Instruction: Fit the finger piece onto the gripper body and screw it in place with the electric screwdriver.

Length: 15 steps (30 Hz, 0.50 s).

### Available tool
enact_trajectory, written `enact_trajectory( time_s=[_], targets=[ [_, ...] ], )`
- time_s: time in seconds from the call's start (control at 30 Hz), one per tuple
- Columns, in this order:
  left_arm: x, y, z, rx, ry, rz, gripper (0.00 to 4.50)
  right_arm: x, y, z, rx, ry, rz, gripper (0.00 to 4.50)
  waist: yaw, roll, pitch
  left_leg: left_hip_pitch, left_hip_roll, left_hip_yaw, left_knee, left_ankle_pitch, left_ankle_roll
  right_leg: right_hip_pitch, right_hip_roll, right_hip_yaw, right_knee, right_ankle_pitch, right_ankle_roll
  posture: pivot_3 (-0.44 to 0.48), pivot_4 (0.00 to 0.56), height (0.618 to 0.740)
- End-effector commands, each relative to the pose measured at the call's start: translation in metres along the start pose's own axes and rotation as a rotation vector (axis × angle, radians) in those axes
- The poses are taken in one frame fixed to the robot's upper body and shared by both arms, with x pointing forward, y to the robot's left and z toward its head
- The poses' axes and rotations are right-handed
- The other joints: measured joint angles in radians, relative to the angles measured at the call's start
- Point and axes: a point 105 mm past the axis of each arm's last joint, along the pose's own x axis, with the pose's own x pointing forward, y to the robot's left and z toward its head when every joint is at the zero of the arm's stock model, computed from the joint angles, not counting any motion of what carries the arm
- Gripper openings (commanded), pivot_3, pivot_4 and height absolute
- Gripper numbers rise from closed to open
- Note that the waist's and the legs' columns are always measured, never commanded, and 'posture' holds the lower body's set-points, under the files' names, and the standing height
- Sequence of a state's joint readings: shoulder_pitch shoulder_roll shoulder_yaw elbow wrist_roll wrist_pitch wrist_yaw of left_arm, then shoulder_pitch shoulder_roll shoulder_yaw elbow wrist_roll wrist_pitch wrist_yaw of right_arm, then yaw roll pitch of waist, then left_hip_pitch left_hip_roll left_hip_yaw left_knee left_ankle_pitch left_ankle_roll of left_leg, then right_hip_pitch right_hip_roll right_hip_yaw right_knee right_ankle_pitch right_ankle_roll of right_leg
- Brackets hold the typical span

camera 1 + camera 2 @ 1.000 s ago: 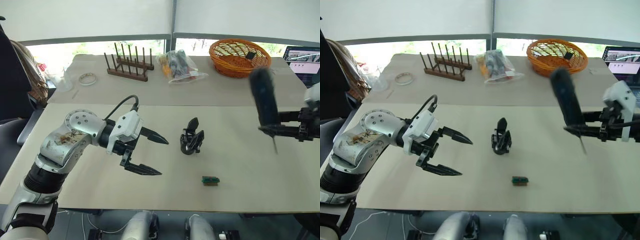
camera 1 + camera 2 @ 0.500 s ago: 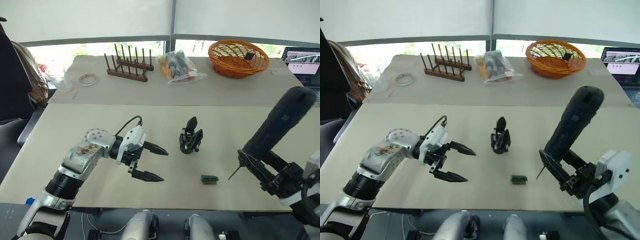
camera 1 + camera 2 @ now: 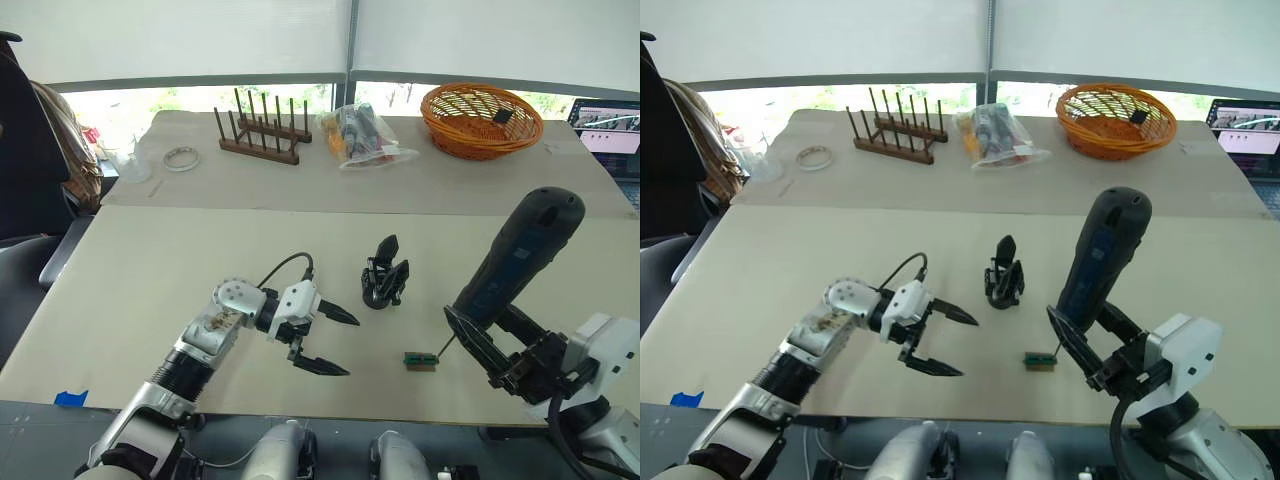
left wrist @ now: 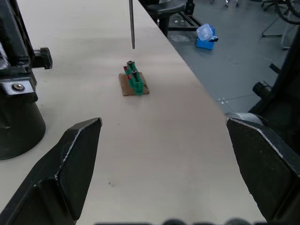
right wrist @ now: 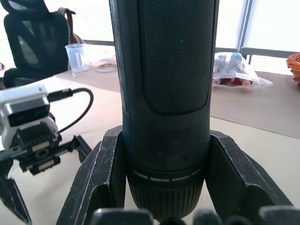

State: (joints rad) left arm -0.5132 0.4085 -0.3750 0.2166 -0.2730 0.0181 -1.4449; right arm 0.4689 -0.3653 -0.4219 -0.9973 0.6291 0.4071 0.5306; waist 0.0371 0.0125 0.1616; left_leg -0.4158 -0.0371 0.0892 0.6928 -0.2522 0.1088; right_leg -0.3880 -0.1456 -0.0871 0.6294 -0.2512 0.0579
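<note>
No readable text, labels, brands or numbers

laptop screen (image 3: 608,133) at the table's far right edge shows content, too small to read; small dark tag in the orange basket (image 3: 481,120) carries no legible marking; bagged items (image 3: 365,135) show colours, no legible print; electric screwdriver (image 5: 164,93) body has plain textured grip, no legible marking

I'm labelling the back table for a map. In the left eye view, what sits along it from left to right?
Clear cup → tape ring → wooden peg rack → clear bag of items → orange basket → laptop screen.
</note>
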Motion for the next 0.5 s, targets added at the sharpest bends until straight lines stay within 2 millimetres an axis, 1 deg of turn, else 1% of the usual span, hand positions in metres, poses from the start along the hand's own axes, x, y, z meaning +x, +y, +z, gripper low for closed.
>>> enact_trajectory(
  time_s=[0.03,0.27,0.5],
  targets=[
    [0.006,0.005,0.005,0.071,-0.001,-0.015,4.50,0.002,0.002,0.017,-0.046,-0.071,0.006,1.95,0.001,0.000,0.000,0.000,0.000,0.000,0.000,0.000,0.000,0.000,0.000,0.000,0.000,0.000,0.000,0.000,0.150,0.740],
    [0.015,0.009,0.005,0.083,-0.008,-0.035,4.50,0.004,-0.004,0.015,-0.011,-0.062,-0.022,1.95,0.002,0.000,0.000,0.000,0.000,0.001,0.001,-0.001,0.003,0.000,-0.001,0.001,0.000,0.000,0.000,0.000,0.150,0.740],
    [0.019,0.008,0.006,0.088,-0.015,-0.052,4.50,0.005,0.001,0.018,0.010,-0.050,-0.005,1.95,0.002,-0.001,0.000,0.000,0.000,0.001,0.001,-0.002,0.004,0.000,-0.001,0.002,0.000,0.000,0.000,0.000,0.150,0.740]
  ],
)
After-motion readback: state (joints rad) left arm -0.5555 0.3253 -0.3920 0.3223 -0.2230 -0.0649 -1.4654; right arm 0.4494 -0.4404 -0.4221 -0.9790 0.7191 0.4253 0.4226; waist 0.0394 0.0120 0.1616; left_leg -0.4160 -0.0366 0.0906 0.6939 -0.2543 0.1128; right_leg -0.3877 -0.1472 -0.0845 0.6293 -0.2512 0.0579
